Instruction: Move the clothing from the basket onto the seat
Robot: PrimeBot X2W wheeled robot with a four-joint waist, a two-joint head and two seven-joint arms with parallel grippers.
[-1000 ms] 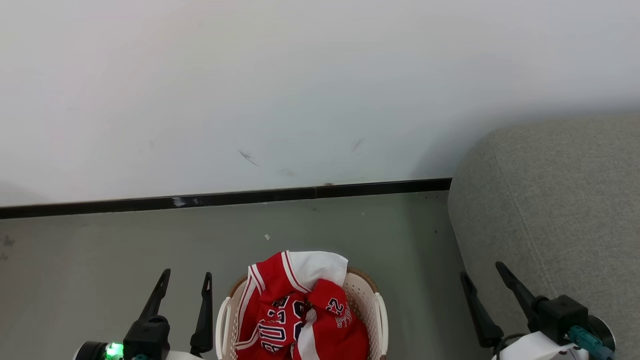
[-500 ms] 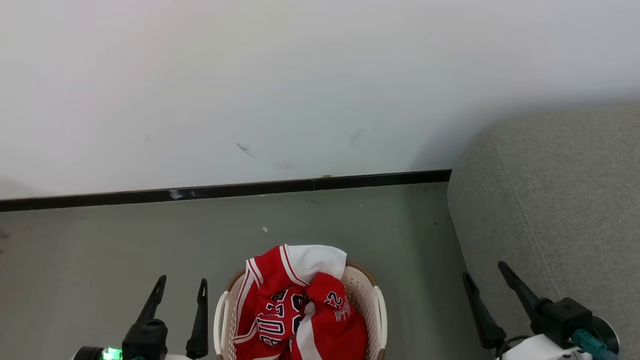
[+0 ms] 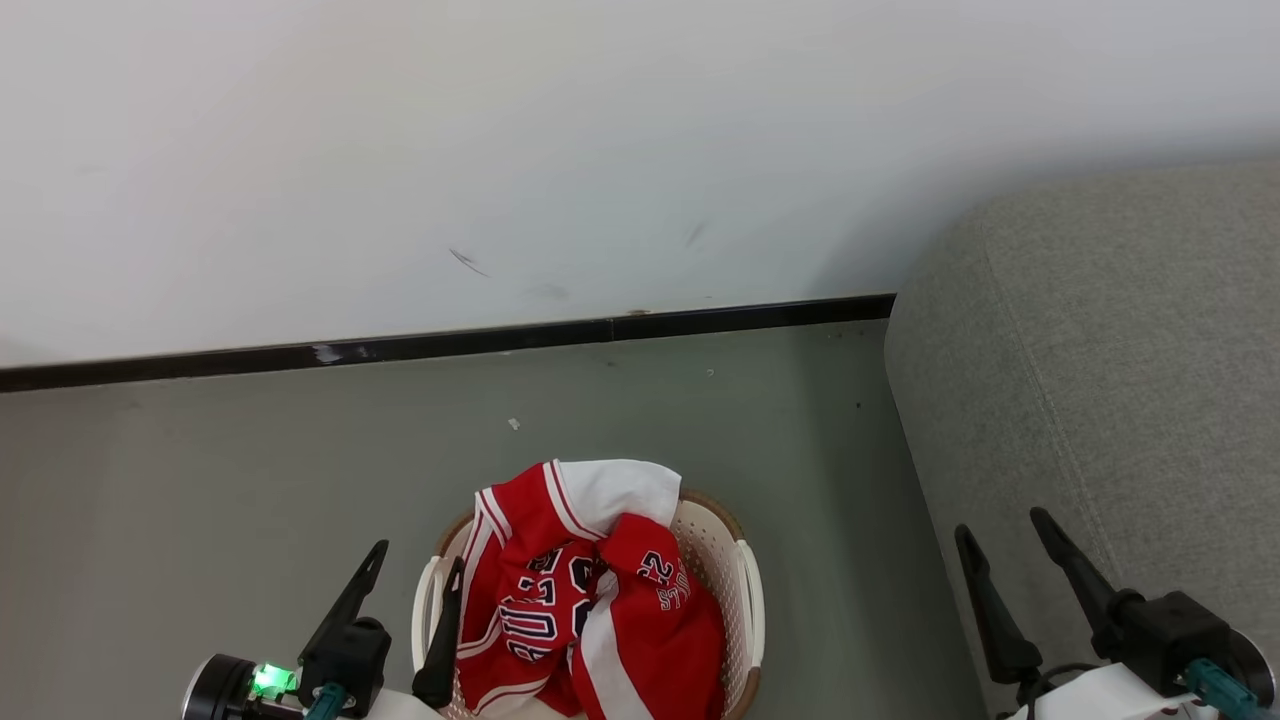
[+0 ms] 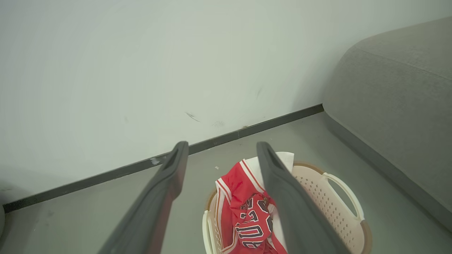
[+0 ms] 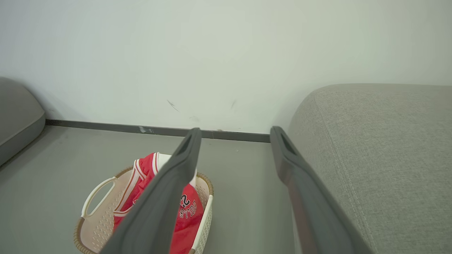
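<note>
The clothing (image 3: 590, 590) is a red heap with white trim and navy lettering, piled in the cream basket (image 3: 745, 600) on the floor. My left gripper (image 3: 420, 555) stands open at the basket's left side, its inner finger over the left rim, holding nothing. My right gripper (image 3: 1000, 522) is open and empty by the front edge of the grey seat (image 3: 1100, 350). Between the open fingers of my left gripper (image 4: 222, 144), the left wrist view has the clothing (image 4: 247, 204) in the basket (image 4: 339, 187). Along my right gripper (image 5: 236, 129), the clothing (image 5: 141, 176) lies left and the seat (image 5: 381, 141) right.
A white wall (image 3: 600, 150) with a black skirting strip (image 3: 450, 343) runs behind the basket. Grey floor (image 3: 250, 470) spreads to the left and between basket and seat. Another grey upholstered piece (image 5: 17, 116) stands at the far left of the right wrist view.
The head camera has tilted down, so the whole picture has slid up. My left gripper has shifted right, up to the basket's left rim. Both grippers stay open.
</note>
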